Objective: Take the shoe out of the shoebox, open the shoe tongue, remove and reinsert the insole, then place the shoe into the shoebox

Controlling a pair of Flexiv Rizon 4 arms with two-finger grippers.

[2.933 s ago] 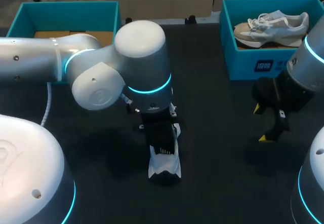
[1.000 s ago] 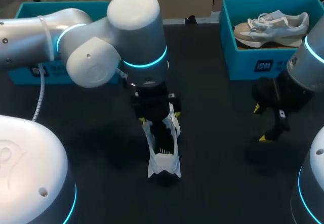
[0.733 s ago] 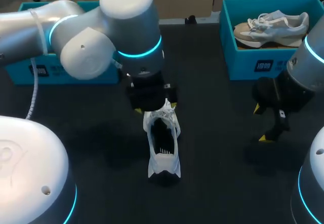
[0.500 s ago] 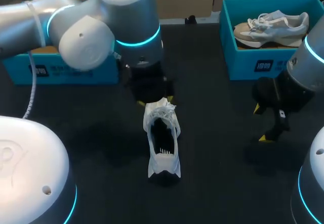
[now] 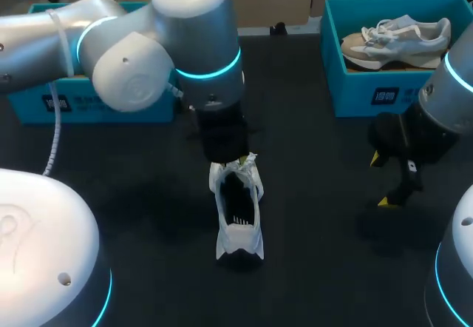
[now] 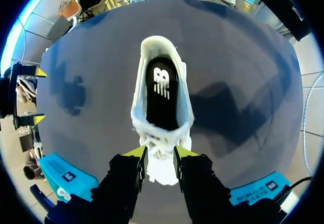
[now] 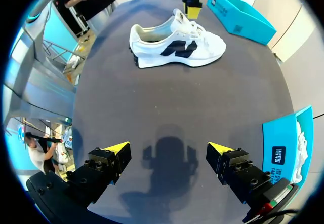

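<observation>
The left gripper (image 6: pixel 160 153) is clamped on the tongue (image 6: pixel 161 144) of the white shoe (image 6: pixel 162 97), which stands mid-table with bare table (image 5: pixel 318 194) all round. The right gripper (image 7: pixel 168 150) hangs spread wide over bare surface, near the right shoebox (image 5: pixel 355 94).

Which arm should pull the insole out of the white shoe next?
Left. The left gripper pinches the tongue of the white shoe, with the black insole exposed just ahead. The right gripper hangs open over bare table, apart from the shoe.
</observation>
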